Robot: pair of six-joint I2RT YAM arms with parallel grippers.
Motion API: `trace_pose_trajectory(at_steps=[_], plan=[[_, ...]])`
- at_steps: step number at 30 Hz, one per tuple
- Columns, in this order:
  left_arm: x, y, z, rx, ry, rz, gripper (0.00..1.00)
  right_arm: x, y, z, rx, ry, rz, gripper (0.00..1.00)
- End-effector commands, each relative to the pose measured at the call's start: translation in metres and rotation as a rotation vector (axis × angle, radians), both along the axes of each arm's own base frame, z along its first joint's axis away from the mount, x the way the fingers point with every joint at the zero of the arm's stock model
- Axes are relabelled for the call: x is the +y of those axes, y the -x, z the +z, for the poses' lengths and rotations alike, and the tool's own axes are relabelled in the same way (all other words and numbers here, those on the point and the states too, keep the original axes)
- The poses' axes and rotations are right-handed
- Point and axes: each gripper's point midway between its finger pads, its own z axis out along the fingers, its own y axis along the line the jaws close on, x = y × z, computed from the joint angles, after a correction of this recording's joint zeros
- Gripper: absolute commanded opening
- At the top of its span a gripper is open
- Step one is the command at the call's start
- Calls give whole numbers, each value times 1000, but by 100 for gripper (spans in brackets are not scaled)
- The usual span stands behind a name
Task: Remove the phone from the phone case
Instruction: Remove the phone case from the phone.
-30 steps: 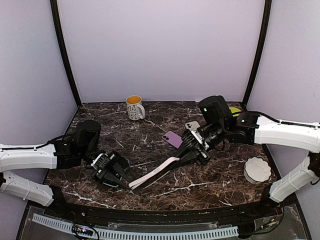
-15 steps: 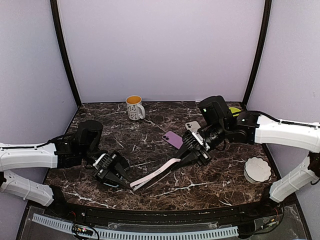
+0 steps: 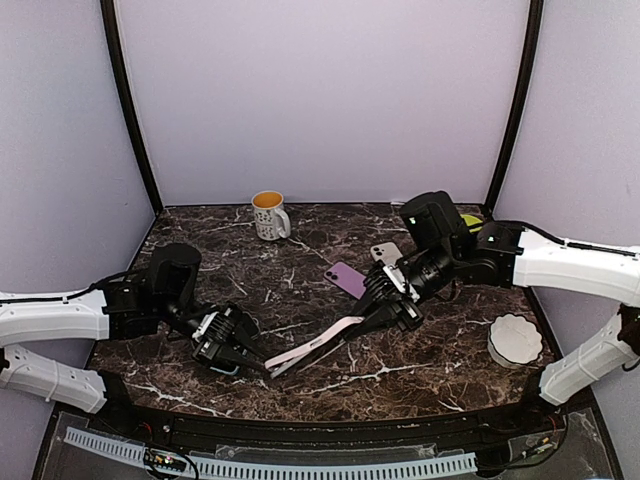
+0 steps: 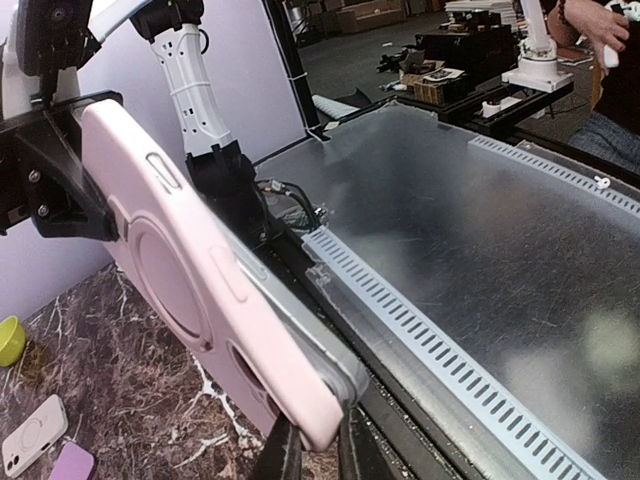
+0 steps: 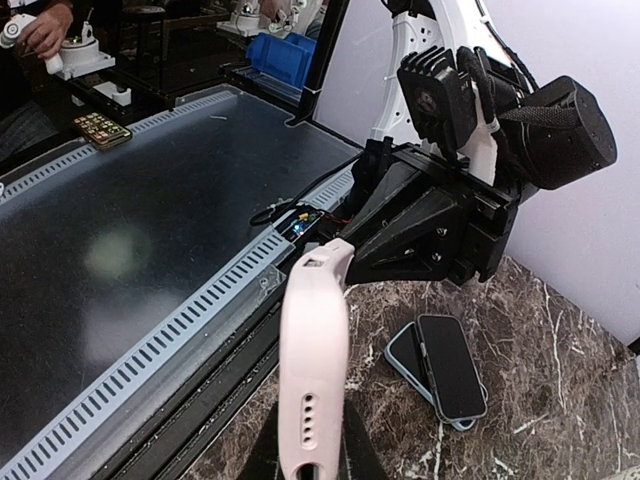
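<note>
A pink phone case (image 3: 312,347) hangs above the table, stretched between both grippers. My left gripper (image 3: 262,364) is shut on its near corner. My right gripper (image 3: 368,322) is shut on its far end. In the left wrist view the case's back (image 4: 180,290) faces the camera, and the phone's grey edge (image 4: 300,318) shows along its rim down to the pinched corner at my left gripper (image 4: 310,442). The right wrist view shows the case edge-on (image 5: 313,360), rising from my right gripper (image 5: 310,458) toward the left gripper's black body (image 5: 430,215).
A white mug (image 3: 268,214) stands at the back. A purple phone (image 3: 346,277) and a white phone (image 3: 385,251) lie mid-table. A round white coaster (image 3: 514,338) sits at the right. Two stacked dark phones (image 5: 440,370) lie under the left arm.
My left gripper has shifted slightly right and toward the right gripper, carrying the case's near end with it. The right gripper has barely moved.
</note>
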Motion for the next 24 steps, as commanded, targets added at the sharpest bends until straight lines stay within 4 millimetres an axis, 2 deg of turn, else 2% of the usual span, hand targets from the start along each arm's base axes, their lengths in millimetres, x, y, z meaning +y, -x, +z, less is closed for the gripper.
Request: trace_pose_trajectory(at_steps=[1, 10, 15, 17, 19, 21, 24], plan=[[-6, -80, 14, -234, 49, 392, 7, -17, 63, 37, 110, -127, 298, 0], [0, -84, 21, -354, 89, 424, 0, -16, 66, 31, 129, -101, 309, 0], [3, -80, 21, -377, 100, 413, 3, -13, 62, 27, 97, -102, 286, 0], [3, -75, 21, -375, 106, 386, 11, -10, 58, 26, 71, -110, 258, 0], [4, -72, 21, -370, 107, 373, 29, -6, 53, 26, 43, -122, 215, 0], [5, -70, 21, -372, 105, 368, 40, -4, 47, 25, 20, -132, 167, 0], [6, -69, 23, -379, 107, 367, 49, -4, 43, 27, -8, -142, 122, 0]])
